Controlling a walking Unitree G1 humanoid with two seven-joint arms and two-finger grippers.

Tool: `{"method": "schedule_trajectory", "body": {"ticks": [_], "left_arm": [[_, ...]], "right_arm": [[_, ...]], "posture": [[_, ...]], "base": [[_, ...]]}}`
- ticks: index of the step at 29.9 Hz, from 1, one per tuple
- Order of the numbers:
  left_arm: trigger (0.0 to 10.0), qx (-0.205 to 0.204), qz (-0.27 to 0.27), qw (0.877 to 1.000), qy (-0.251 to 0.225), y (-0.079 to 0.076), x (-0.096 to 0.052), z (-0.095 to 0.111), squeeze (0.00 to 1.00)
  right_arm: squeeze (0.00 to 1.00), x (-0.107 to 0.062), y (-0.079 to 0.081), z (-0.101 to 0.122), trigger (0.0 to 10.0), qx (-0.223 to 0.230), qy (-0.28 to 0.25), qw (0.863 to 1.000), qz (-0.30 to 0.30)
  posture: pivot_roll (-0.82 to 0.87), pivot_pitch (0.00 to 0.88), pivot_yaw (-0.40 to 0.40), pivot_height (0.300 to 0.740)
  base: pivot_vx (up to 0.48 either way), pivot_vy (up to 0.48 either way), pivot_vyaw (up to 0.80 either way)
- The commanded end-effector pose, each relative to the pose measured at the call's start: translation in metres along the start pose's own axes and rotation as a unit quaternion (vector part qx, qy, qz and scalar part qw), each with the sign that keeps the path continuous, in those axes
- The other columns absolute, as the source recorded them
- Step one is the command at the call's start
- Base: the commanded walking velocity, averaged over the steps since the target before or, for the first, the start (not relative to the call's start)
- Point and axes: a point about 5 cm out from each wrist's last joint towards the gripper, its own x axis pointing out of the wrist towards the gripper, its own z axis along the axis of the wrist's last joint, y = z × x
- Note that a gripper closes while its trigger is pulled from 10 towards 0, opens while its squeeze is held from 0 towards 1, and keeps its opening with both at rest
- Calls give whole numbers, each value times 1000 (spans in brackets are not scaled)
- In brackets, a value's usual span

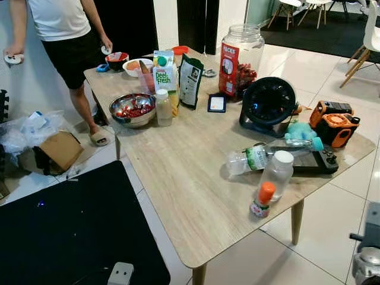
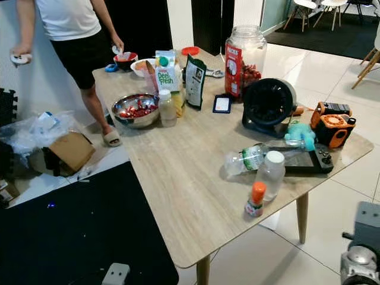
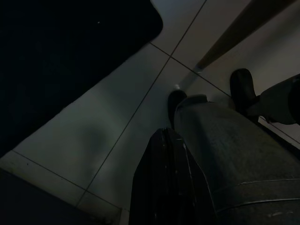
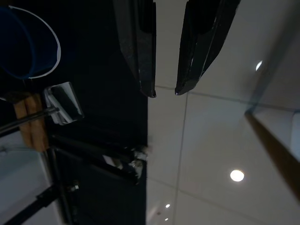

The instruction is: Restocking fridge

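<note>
Light wood-grain desk [image 1: 196,196] w/ angled legs, crowded w/ groceries. Near front edge: small orange-capped bottle [image 1: 262,200] upright, just beside taller clear white-capped bottle [image 1: 277,173]. Behind those, clear green-labelled plastic bottle [image 1: 261,155] lay on its side, touching flat black game controller [image 1: 314,161]. Teal soft toy [image 1: 300,131] and orange-black speaker [image 1: 334,123] at desk's right edge; round black fan [image 1: 268,102] stood near centre-right. Far end: big clear glass jar w/ red label [image 1: 240,59], dark standing pouch [image 1: 190,81], green-white "Peel fresh" juice carton [image 1: 165,72], small white-lidded jar [image 1: 163,107], steel bowl of red items [image 1: 133,108]. Person in white shirt, black shorts [image 1: 65,35] stood at far-left corner. Black mat [image 1: 71,231] on tiled floor left of desk.

Right gripper [image 4: 165,91] hung low over floor tiles, fingers slightly spread, nothing between. Left gripper [image 3: 164,187] hung idle in shade by robot's leg; fingers pressed together, empty.
</note>
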Motion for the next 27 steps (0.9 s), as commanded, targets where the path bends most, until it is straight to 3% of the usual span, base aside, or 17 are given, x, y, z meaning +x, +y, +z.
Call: {"method": "schedule_trajectory", "body": {"ticks": [1, 6, 7, 8, 10, 12, 14, 17, 19, 21, 22, 23, 24, 25, 27], "left_arm": [[10000, -1, 8, 1000, 1, 5, -1, -2, 0], [10000, 1, 9, 1000, 3, 6, -2, -3, 0], [10000, 3, 9, 1000, 4, 6, -2, -3, 0], [10000, 3, 9, 1000, 4, 6, -2, -3, 0], [10000, 4, 10, 1000, 4, 7, -2, -3, 0], [10000, 6, 11, 1000, 4, 8, -2, -2, 0], [10000, 6, 11, 1000, 4, 8, -2, -2, 0], [10000, 6, 11, 1000, 2, 9, -2, -1, 0], [10000, 6, 11, 1000, 2, 9, -2, -1, 0], [10000, 6, 10, 1000, 2, 9, -2, 0, 0], [10000, 6, 10, 1000, 2, 9, -2, 0, 0], [10000, 6, 10, 1000, 2, 9, -2, 0, 0], [10000, 6, 10, 1000, 2, 9, -2, 0, 0], [10000, 6, 10, 1000, 2, 9, -2, 0, 0], [10000, 6, 10, 1000, 2, 9, -2, 0, 0]], "right_arm": [[0, -5, 4, -15, 10000, 27, 25, 999, 5], [0, -3, -2, -12, 10000, 86, 22, 996, -12], [0, -1, -8, -8, 10000, 122, 20, 992, -21], [0, -1, -8, -8, 10000, 122, 20, 992, -21], [0, 2, -12, -3, 10000, 166, 17, 986, -24], [0, 6, -18, 5, 10000, 249, 12, 968, -27], [0, 7, -20, 8, 10000, 273, 10, 961, -27], [0, 12, -28, 27, 10000, 357, -28, 934, -7], [0, 12, -28, 27, 10000, 357, -28, 934, -7], [55, 15, -34, 49, 10000, 415, -73, 906, 28], [55, 15, -34, 49, 10000, 415, -73, 906, 28], [55, 16, -36, 59, 10000, 437, -93, 894, 45], [55, 16, -36, 59, 10000, 437, -93, 894, 45], [655, 17, -37, 70, 10000, 459, -115, 878, 66], [655, 17, -37, 70, 10000, 459, -115, 878, 66]], "posture": [[-58, 0, 55, 740], [-60, 0, 60, 740], [-60, 0, 60, 740], [-60, 0, 60, 740], [-60, 0, 60, 740], [-60, 0, 60, 740], [-60, 0, 60, 740], [-58, 0, 62, 740], [-58, 0, 62, 740], [-62, 0, 62, 740], [-62, 0, 62, 740], [-62, 0, 62, 740], [-62, 0, 62, 740], [-62, 0, 62, 740], [-62, 0, 62, 740]], "base": [[0, 0, 0], [0, 0, 0], [0, 0, 0], [0, 0, 0], [0, 0, 0], [0, 0, 0], [0, 0, 0], [0, 0, 0], [0, 0, 0], [0, 0, 0], [0, 0, 0], [0, 0, 0], [0, 0, 0], [0, 0, 0], [0, 0, 0]]}}
